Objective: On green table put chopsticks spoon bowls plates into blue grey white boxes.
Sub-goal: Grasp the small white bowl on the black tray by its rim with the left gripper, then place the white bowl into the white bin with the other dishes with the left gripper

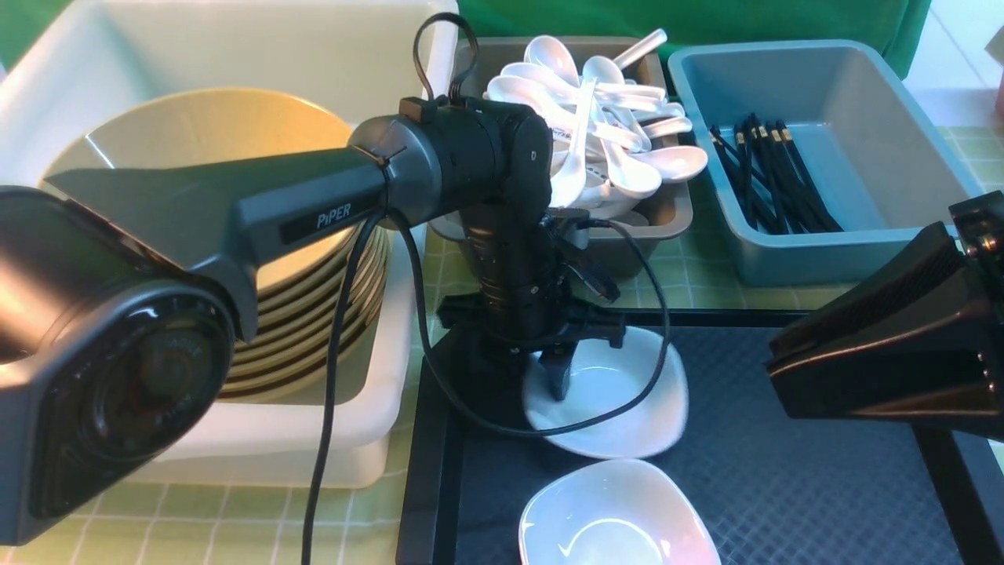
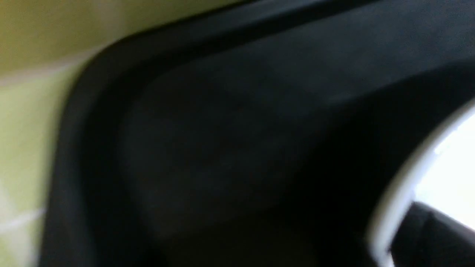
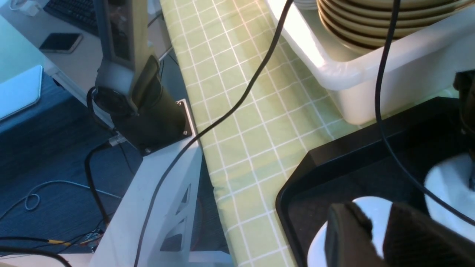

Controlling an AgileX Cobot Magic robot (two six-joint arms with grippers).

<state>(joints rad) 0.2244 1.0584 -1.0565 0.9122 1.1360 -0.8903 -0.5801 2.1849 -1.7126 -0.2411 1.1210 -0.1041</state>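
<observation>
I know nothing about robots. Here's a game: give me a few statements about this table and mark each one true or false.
1. The chopsticks lie in the blue box. True.
2. The spoons are in the white box. False: they fill the grey box; the white box holds plates.
3. A near bowl and a far bowl sit on the black tray. True.
4. The left pincer is over the near bowl. False: it is down at the far bowl's rim.
</observation>
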